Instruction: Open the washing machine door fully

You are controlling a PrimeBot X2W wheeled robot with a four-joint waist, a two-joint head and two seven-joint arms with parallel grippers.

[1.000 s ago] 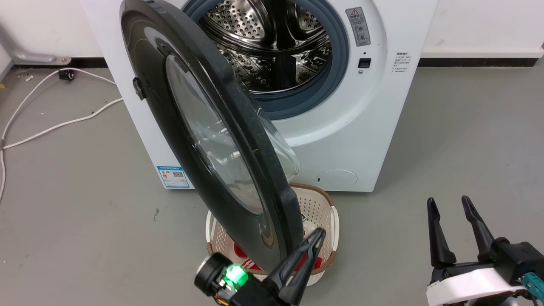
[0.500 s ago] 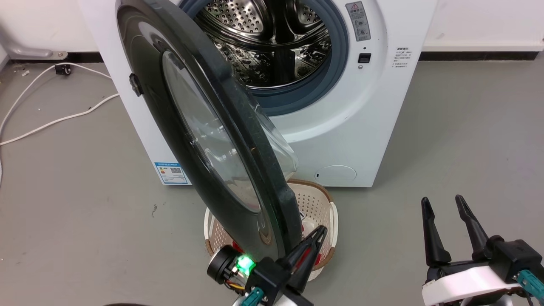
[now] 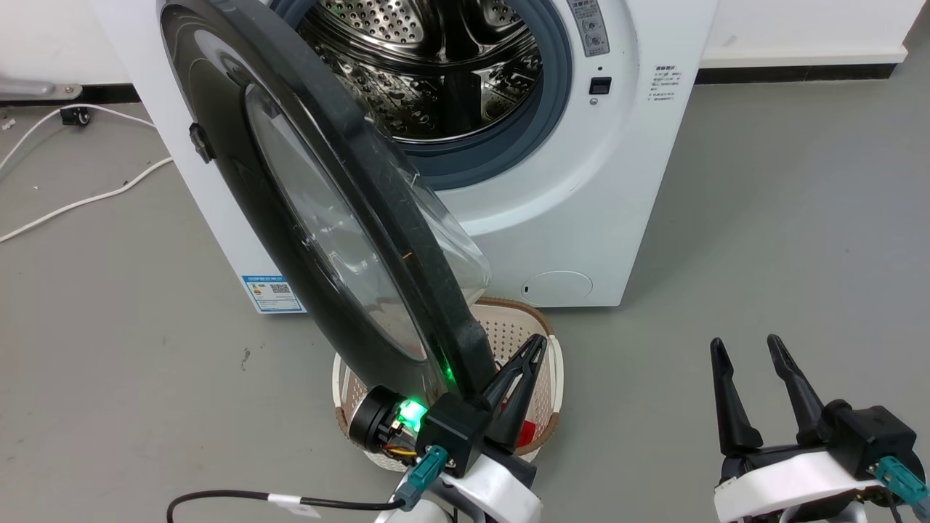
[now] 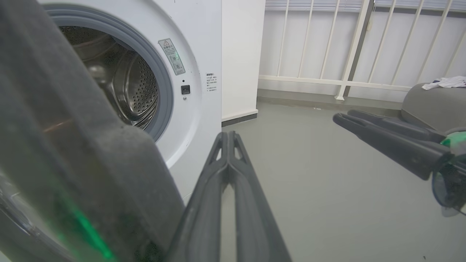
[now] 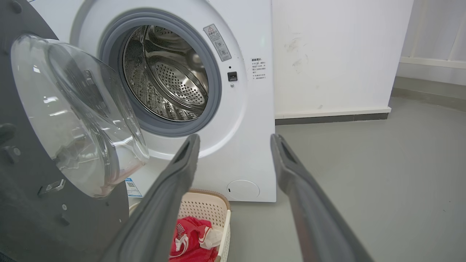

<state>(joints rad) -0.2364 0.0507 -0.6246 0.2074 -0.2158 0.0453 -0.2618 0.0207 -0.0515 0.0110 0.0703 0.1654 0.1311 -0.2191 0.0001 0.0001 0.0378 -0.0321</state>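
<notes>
The washing machine door [image 3: 240,189], a big glossy black disc with a clear glass bowl [image 5: 72,109], stands partly open, its rim edge-on to the head view. Behind it the white washing machine [image 3: 581,181] shows its steel drum [image 3: 429,80] and grey-blue ring. My left gripper [image 3: 536,347] is shut with nothing in it, lying just right of the door's lower rim [image 4: 91,163] on its inner side, close to or touching it. In its own wrist view the left gripper [image 4: 227,135] points past the machine's front. My right gripper [image 3: 747,345] hangs open at the lower right, away from the door.
A white perforated basket [image 3: 556,363] with a red cloth [image 5: 189,236] sits on the floor under the door's lower edge. White cables [image 3: 73,203] run at the far left; a black cable [image 3: 232,497] lies near me. Grey floor stretches to the right.
The head camera has shifted, sliding the scene left and up. My left gripper, still shut, has pushed forward along the door's lower rim. The right gripper stays open.
</notes>
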